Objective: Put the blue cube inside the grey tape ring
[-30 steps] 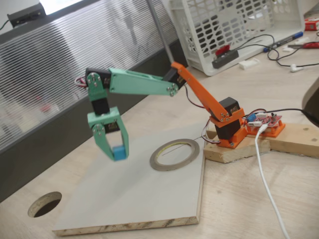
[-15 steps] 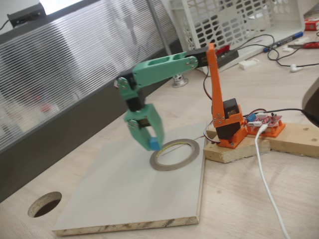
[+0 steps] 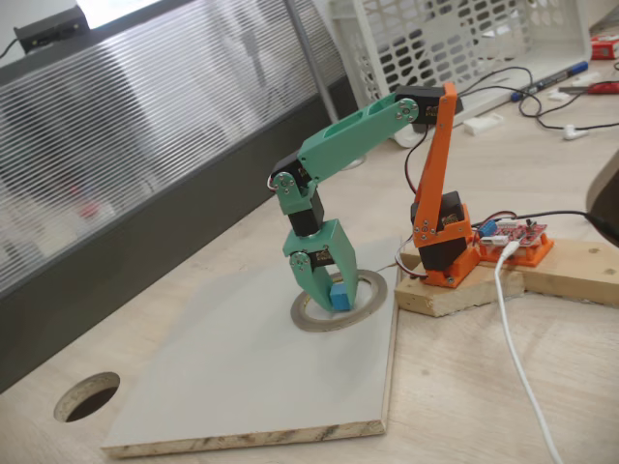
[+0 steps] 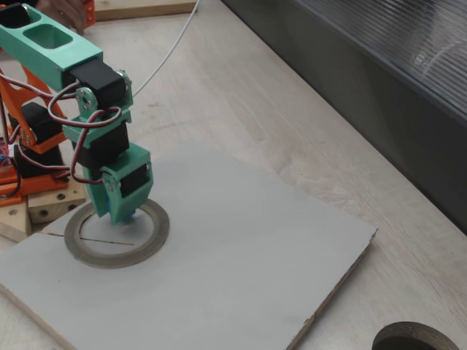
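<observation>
Light wooden tabletop (image 3: 542,406), with a pale grey board (image 3: 242,377) laid flat on it; raw chipboard edge visible along the board's near side. Dark round hole (image 3: 87,396) cut through the tabletop beside the board's corner, also seen at the lower right of the other fixed view (image 4: 416,339). Ribbed translucent panel (image 3: 145,126) above a dark band along the table's far side. White plastic basket (image 3: 455,48), cables and a blue pen (image 3: 561,75) at the back. Orange arm base on a wooden block (image 3: 464,288), next to a red circuit board (image 3: 517,237); white cable (image 3: 517,358) trailing across the table toward the near edge.

Grey tape ring (image 3: 363,307) flat on the board, near the block (image 4: 146,244). Green gripper (image 3: 327,290) pointing down over the ring's opening (image 4: 120,211), fingers clamped on the blue cube (image 3: 339,296). Cube held at the fingertips, low within the ring's hole; contact with the board not discernible. Only a sliver of blue visible below the fingers in the view from the other side (image 4: 128,216).
</observation>
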Available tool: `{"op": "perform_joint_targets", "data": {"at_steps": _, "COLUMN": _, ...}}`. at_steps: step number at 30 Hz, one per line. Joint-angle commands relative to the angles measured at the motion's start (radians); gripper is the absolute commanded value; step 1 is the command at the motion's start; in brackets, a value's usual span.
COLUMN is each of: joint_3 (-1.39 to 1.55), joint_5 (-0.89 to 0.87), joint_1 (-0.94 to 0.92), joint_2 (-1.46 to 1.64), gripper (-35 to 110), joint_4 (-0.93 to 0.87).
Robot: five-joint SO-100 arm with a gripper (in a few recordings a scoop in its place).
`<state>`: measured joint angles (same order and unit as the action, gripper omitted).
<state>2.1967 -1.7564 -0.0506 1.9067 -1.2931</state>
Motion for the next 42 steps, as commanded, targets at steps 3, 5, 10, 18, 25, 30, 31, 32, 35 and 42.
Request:
{"op": "perform_joint_targets", "data": {"at_steps": 3, "joint_3": 0.003, "joint_5": -0.008, "joint_1": -0.008, "joint_2": 0.037, "gripper": 3, "joint_4": -0.008}}
{"op": "perform_joint_targets", "data": {"at_steps": 5, "joint_3": 0.003, "joint_5": -0.008, "joint_1": -0.008, "joint_2": 0.035, "gripper": 3, "joint_4": -0.008}}
{"op": "perform_joint_targets", "data": {"at_steps": 10, "joint_3": 0.002, "joint_5": -0.008, "joint_1": -0.008, "joint_2": 0.038, "gripper": 3, "joint_4": -0.006}}
{"op": "perform_joint_targets", "data": {"at_steps": 18, "joint_3": 0.003, "joint_5": -0.006, "joint_1": -0.149, "joint_2": 0.026, "gripper": 3, "joint_4": 0.043}}
{"op": "perform_joint_targets", "data": {"at_steps": 25, "joint_3": 0.014, "joint_5": -0.006, "joint_1": -0.153, "joint_2": 0.025, "gripper": 3, "joint_4": 0.126}}
{"op": "perform_joint_targets", "data": {"at_steps": 30, "joint_3": 0.014, "joint_5": -0.008, "joint_1": -0.153, "joint_2": 0.025, "gripper": 3, "joint_4": 0.126}}
{"op": "perform_joint_targets", "data": {"at_steps": 31, "joint_3": 0.014, "joint_5": -0.008, "joint_1": -0.153, "joint_2": 0.025, "gripper": 3, "joint_4": 0.126}}
{"op": "perform_joint_targets", "data": {"at_steps": 32, "joint_3": 0.015, "joint_5": -0.008, "joint_1": -0.153, "joint_2": 0.025, "gripper": 3, "joint_4": 0.126}}
{"op": "perform_joint_targets", "data": {"at_steps": 35, "joint_3": 0.015, "joint_5": -0.008, "joint_1": -0.153, "joint_2": 0.025, "gripper": 3, "joint_4": 0.126}}
{"op": "perform_joint_targets", "data": {"at_steps": 42, "joint_3": 0.015, "joint_5": -0.015, "joint_1": -0.153, "joint_2": 0.025, "gripper": 3, "joint_4": 0.123}}
